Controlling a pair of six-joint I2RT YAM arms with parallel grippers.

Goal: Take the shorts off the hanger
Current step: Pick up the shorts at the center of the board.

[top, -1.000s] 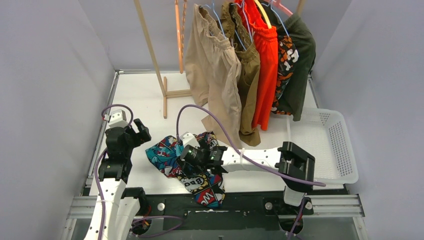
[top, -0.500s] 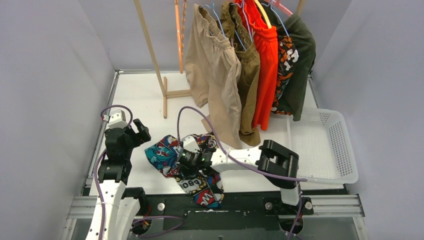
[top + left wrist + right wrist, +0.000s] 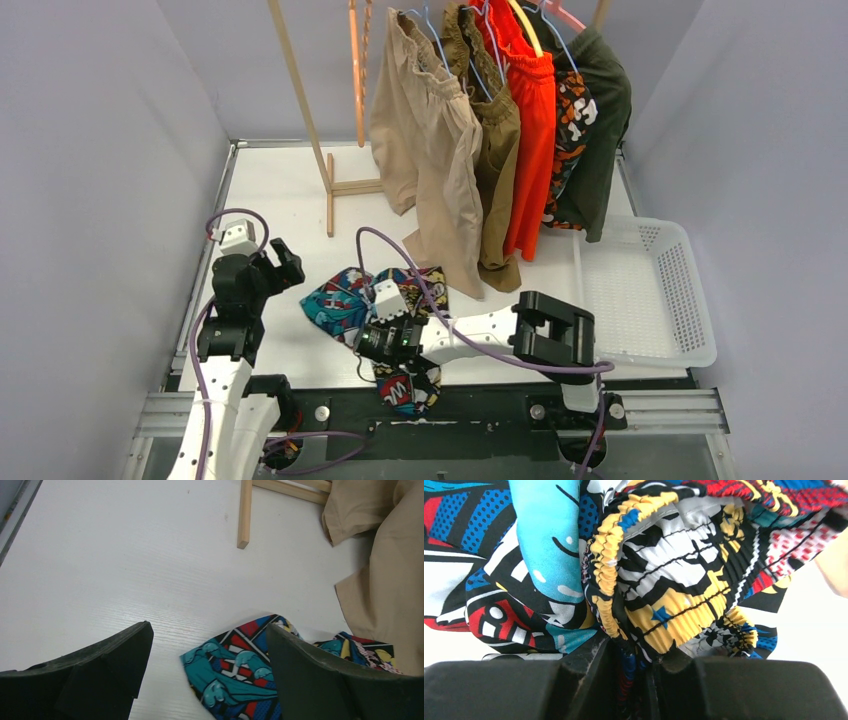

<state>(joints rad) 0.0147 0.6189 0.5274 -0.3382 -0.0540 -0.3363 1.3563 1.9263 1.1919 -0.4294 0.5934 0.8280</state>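
Note:
The multicolour comic-print shorts (image 3: pixel 345 300) lie crumpled on the white table, off any hanger. My right gripper (image 3: pixel 378 345) is shut on their gathered cloth near the front edge. In the right wrist view the elastic waistband of the shorts (image 3: pixel 664 580) bulges just beyond the right gripper (image 3: pixel 639 662), with fabric pinched between the closed jaws. My left gripper (image 3: pixel 283 262) hovers open to the left of the shorts, and a teal corner of the shorts (image 3: pixel 240 675) shows between and below the left gripper (image 3: pixel 209 630). Beige shorts (image 3: pixel 430 140), brown shorts (image 3: pixel 495 130) and orange-red shorts (image 3: pixel 530 110) hang on hangers.
Camouflage shorts (image 3: pixel 570 120) and dark green shorts (image 3: pixel 600 110) hang at the rack's right end. The wooden rack's leg (image 3: pixel 300 100) and foot (image 3: pixel 245 515) stand at the back left. A white slotted basket (image 3: pixel 690 290) sits at the right. The beige hem (image 3: pixel 385 590) hangs close to the comic-print shorts.
My right gripper went from open to shut on the comic-print shorts and moved down, bunching the cloth. The left arm has stayed still.

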